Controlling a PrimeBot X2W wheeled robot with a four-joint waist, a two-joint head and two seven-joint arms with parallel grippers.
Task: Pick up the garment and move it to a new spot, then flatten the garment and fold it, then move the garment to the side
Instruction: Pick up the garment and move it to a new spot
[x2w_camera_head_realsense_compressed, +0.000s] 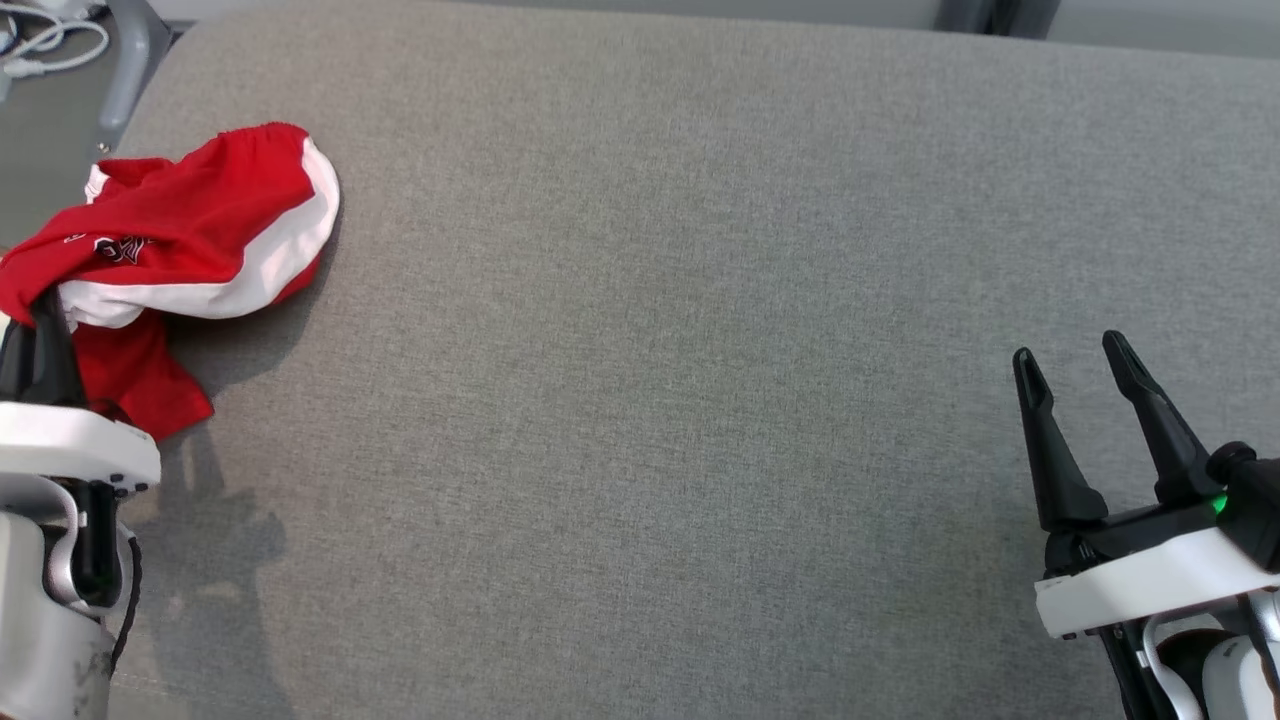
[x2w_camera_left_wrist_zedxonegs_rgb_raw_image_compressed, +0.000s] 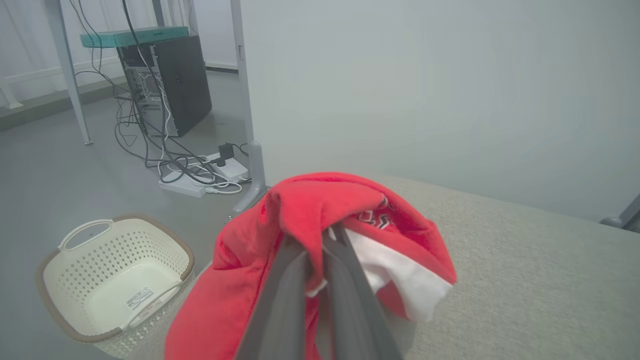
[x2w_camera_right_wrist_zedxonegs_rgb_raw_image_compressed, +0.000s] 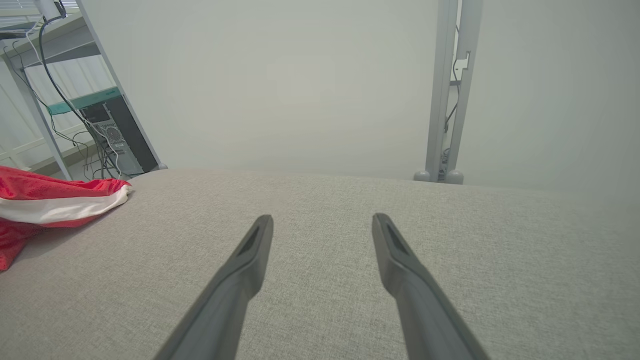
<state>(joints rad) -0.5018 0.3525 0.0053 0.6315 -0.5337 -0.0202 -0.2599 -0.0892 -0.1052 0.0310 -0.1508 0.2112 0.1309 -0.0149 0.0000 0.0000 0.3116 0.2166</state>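
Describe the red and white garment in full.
The red and white garment looks like soft knit sportswear: red cloth with a broad white band, a gathered elastic edge and a small dark and white print. It is crumpled, not flattened, at the far left of the grey fabric surface, near its edge. The left gripper is shut on a red fold, with cloth draped over it.

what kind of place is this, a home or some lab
Probably a lab or test room: a computer tower and power strip with loose cables on bare floor, beside a grey padded table bearing a red garment.
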